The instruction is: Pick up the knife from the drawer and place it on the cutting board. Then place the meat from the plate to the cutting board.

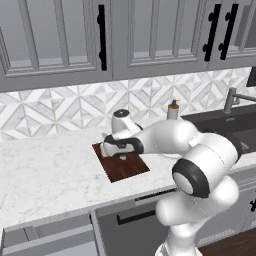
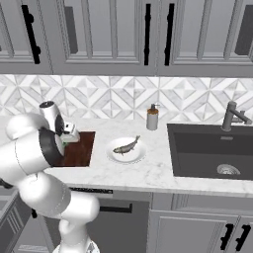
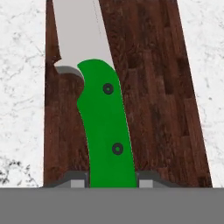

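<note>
The knife [image 3: 107, 127], with a bright green handle and a pale blade, is held just above the dark reddish-brown cutting board [image 3: 153, 87]. My gripper [image 3: 112, 180] is shut on the rear of the handle, one fingertip touching each side. From the base views the gripper [image 1: 112, 150] [image 2: 69, 136] sits low over the far end of the cutting board [image 1: 125, 169] [image 2: 80, 152]. The meat, a small fish [image 2: 126, 146], rests on a white plate [image 2: 112, 154] just right of the board. The grey drawer [image 1: 50, 237] stands pulled out under the counter at lower left.
A soap dispenser [image 2: 152, 117] stands against the backsplash. The dark sink [image 2: 212, 148] and its faucet [image 2: 230, 114] are on the right. Grey wall cabinets with black bar handles [image 1: 102, 37] hang above. My own elbow [image 1: 200, 165] hangs over the counter's front edge.
</note>
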